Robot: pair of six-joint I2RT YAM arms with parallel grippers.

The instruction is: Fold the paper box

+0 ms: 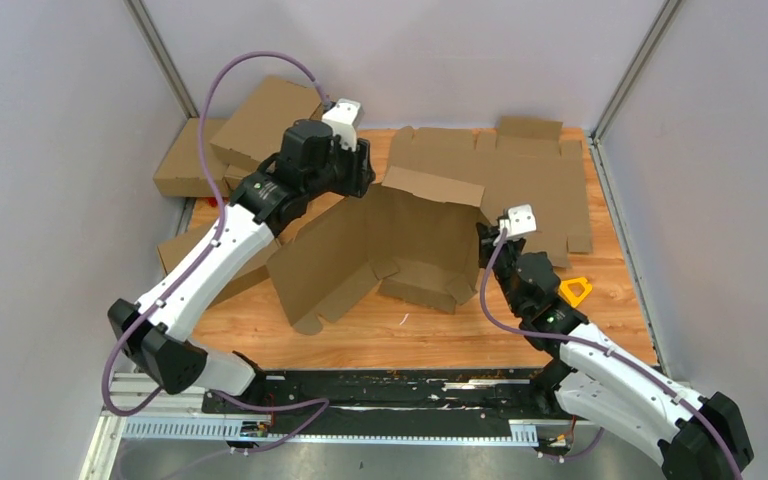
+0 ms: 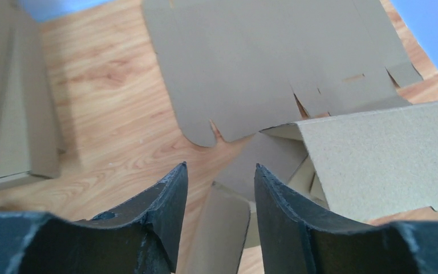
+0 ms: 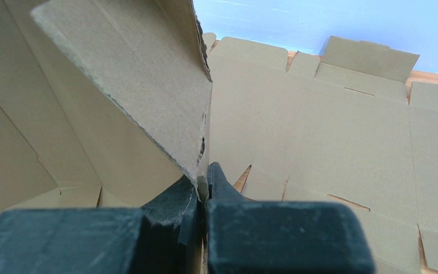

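Note:
The paper box (image 1: 400, 245) is a brown cardboard die-cut, partly raised in the middle of the table, with panels standing and flaps bent. My right gripper (image 1: 484, 238) is shut on its right wall; in the right wrist view the cardboard edge (image 3: 199, 165) sits pinched between the closed fingers. My left gripper (image 1: 363, 165) is open at the box's upper left corner. In the left wrist view a cardboard flap (image 2: 222, 228) runs between the spread fingers (image 2: 168, 200) without being pinched, and the box's raised panel (image 2: 376, 154) is to the right.
A second flat die-cut sheet (image 1: 530, 175) lies at the back right, also in the right wrist view (image 3: 342, 131). Several brown cardboard boxes (image 1: 230, 130) are stacked at the back left. An orange-yellow object (image 1: 575, 291) lies by the right arm. Walls close in both sides.

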